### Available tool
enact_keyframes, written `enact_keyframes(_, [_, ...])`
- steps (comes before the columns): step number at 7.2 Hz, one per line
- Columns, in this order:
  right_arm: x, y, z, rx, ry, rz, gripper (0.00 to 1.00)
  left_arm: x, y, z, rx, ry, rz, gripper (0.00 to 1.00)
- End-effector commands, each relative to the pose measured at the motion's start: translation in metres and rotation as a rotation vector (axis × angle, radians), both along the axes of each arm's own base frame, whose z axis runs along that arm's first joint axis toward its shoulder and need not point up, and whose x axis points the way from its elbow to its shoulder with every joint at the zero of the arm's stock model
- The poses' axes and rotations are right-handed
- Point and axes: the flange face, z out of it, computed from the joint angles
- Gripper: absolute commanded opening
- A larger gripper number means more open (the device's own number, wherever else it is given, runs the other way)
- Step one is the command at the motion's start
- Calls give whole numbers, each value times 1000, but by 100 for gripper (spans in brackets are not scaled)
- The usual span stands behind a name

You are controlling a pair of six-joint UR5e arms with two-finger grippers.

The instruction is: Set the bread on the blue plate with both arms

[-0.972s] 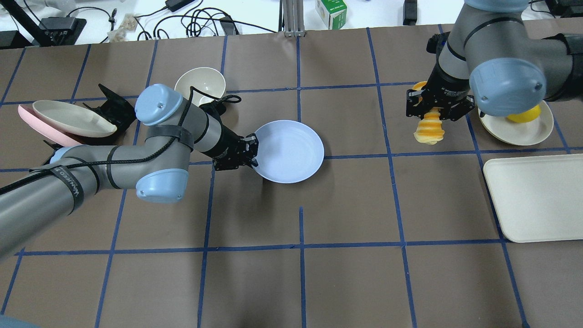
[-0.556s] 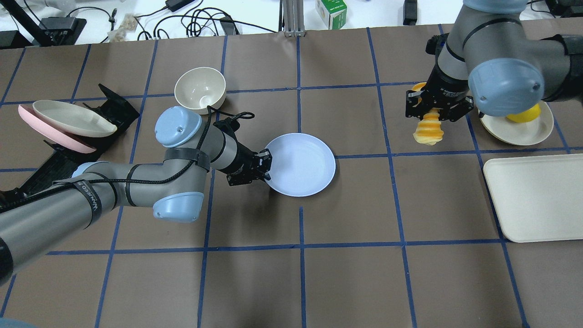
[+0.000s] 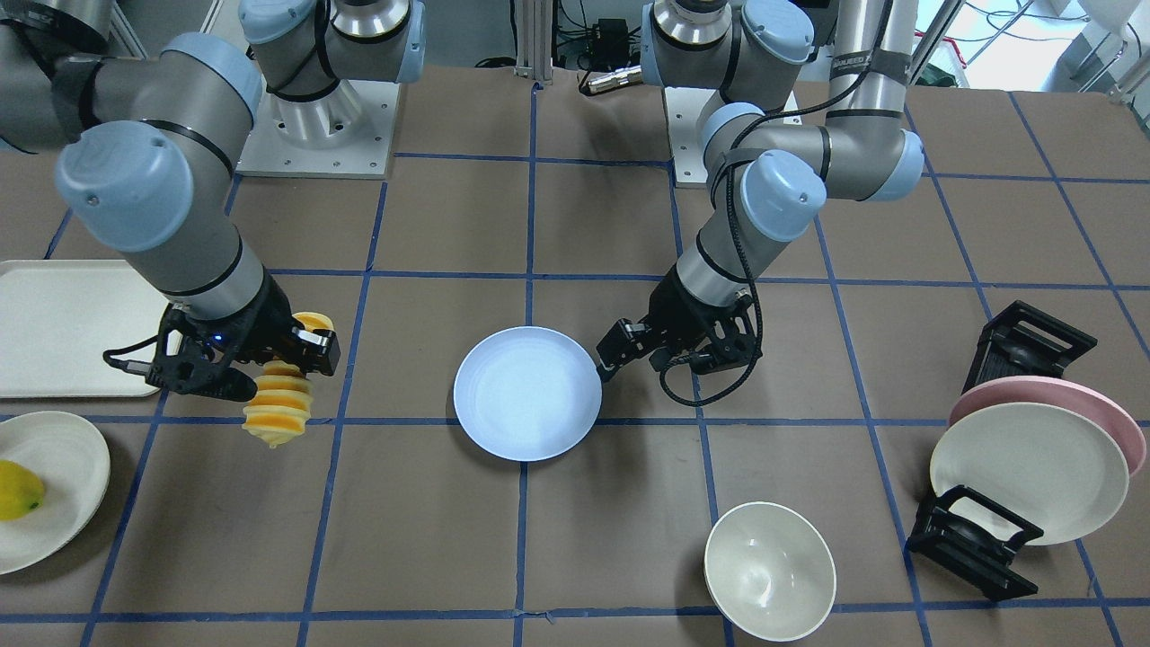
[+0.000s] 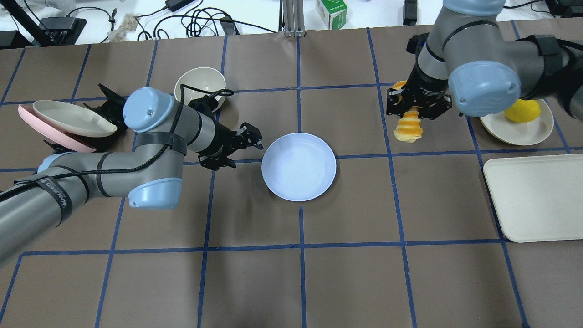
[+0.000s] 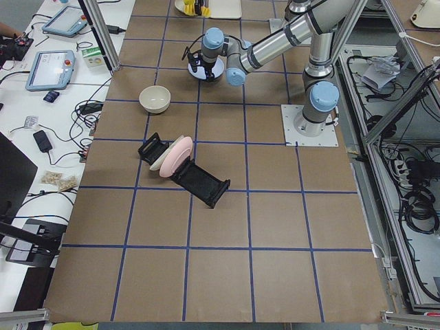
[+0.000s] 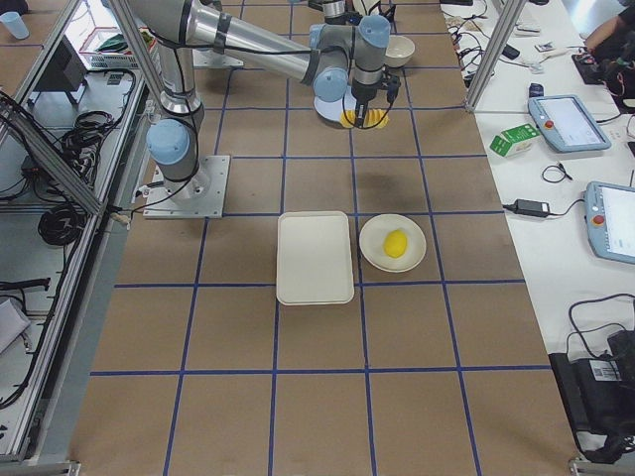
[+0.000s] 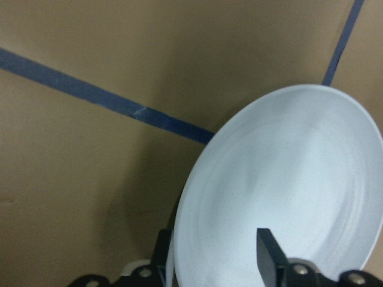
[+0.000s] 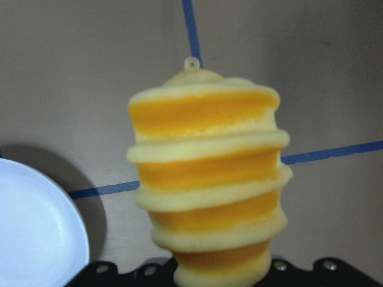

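L gripper [image 4: 241, 150], jaws spread, sits just beside the left rim of the blue plate [image 4: 299, 166] and isn't pinching it. The plate lies flat at centre, nothing on it. Further right, R gripper [image 4: 413, 105] pinches the bread [image 4: 408, 128] around its middle. The loaf is held level in the air, well apart from the plate. Approx. halfway, by my read: plate placed, bread lifted. Still to do: carry loaf over, lower, let go.

Left end effector [image 4: 243, 150] fingers spread; right end effector [image 4: 412, 113] clamped, pointing downward.
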Motion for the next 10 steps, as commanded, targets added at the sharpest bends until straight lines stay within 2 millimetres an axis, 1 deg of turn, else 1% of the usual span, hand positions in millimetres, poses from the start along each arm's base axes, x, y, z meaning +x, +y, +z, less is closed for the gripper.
enact_keyframes(1, [103, 8, -10, -3, -24, 38, 0, 29, -9, 81, 57, -117, -80, 100])
enact_keyframes(2, [151, 21, -33, 25, -17, 46, 0, 49, -16, 128, 91, -205, -159, 100])
enact_keyframes(3, [193, 34, -56, 8, -12, 68, 0, 68, -12, 160, 116, -274, -270, 100])
enact_keyframes(4, [219, 43, -77, 16, -9, 83, 0, 77, -3, 195, 101, -338, -333, 100])
enact_keyframes(5, [228, 43, -92, 24, -11, 79, 0, 71, 8, 224, 76, -351, -347, 100])
enact_keyframes(6, [232, 43, -111, 48, 0, 86, 0, 69, 13, 243, 59, -356, -359, 100])
enact_keyframes(7, [235, 44, -119, 53, 5, 91, 0, 70, 13, 256, 61, -365, -405, 100])
enact_keyframes(8, [233, 48, -125, 65, 11, 89, 2, 71, 13, 259, 66, -380, -408, 100])
enact_keyframes(9, [231, 53, -132, 78, 13, 88, 12, 61, 15, 256, 66, -379, -430, 100])
enact_keyframes(10, [231, 55, -135, 84, 9, 90, 22, 49, 17, 260, 45, -379, -467, 100])
